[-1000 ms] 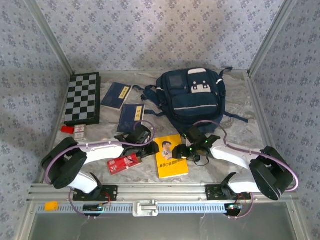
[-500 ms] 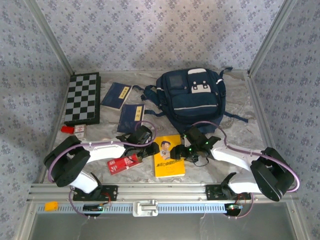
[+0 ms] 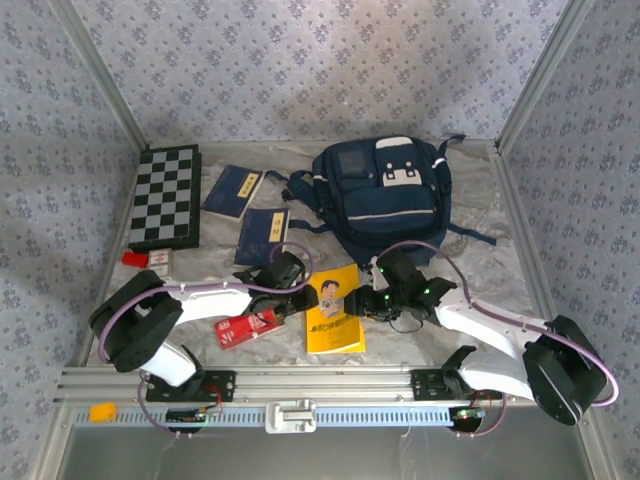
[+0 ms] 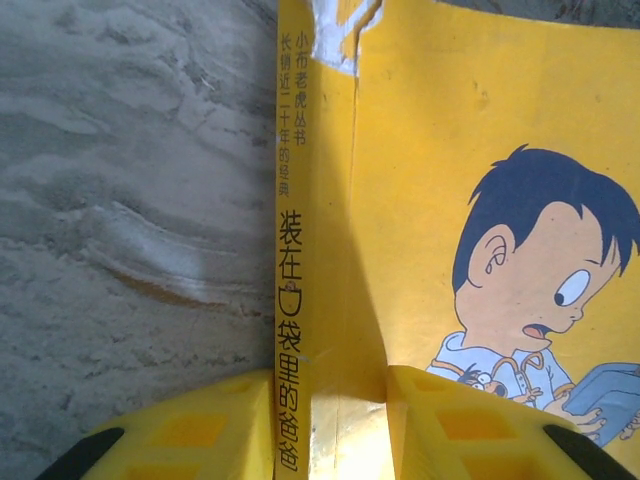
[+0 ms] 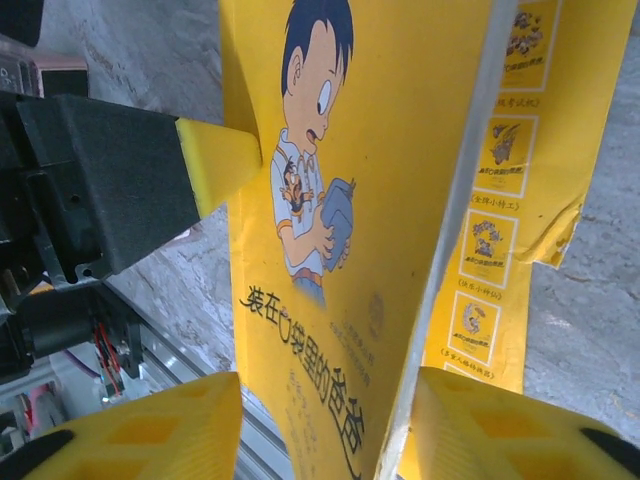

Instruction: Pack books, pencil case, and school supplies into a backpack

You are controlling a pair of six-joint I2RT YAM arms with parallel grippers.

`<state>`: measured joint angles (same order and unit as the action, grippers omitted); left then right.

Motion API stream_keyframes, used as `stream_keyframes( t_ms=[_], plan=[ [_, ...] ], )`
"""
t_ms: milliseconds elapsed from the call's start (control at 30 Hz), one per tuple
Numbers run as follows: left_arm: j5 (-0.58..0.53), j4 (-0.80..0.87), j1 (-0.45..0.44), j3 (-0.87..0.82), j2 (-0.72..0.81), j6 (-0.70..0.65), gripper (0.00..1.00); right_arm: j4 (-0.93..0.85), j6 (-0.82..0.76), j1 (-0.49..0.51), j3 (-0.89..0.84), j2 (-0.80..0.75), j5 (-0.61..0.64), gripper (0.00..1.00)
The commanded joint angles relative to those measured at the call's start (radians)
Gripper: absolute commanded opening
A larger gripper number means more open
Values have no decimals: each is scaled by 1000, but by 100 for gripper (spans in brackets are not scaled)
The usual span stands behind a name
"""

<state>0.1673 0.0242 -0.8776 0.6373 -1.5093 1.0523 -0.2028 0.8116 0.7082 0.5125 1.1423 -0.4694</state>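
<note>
Nearest, the red pencil case (image 3: 245,328) flat on the table (image 3: 480,230), just left of the yellow book (image 3: 335,320). Left gripper (image 4: 330,400) over that book's spine, one finger on each side, too hard to tell if squeezing; right gripper (image 5: 325,390) at the book's other edge, fingers wide apart with the loose edge between them. Farther back, a navy book (image 3: 262,232), then a second navy book (image 3: 233,190), and the big blue backpack (image 3: 385,195) on the right.
</note>
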Motion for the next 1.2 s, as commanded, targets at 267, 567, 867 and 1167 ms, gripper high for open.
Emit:
stream_keyframes(
  t_ms=[267,567,867,1167],
  plan=[
    [-16,-4,-11,5,-8,-15,32,22,-4,-4,-12,-13,-1,17],
    [-23,49,6,33,93,-65,39,-36,10,47,26,-109,64,2],
    [33,229,156,93,365,-211,61,-74,-8,52,177,-217,57,0],
    [307,227,372,158,487,-270,81,-43,-44,-75,369,-149,-71,0]
  ],
)
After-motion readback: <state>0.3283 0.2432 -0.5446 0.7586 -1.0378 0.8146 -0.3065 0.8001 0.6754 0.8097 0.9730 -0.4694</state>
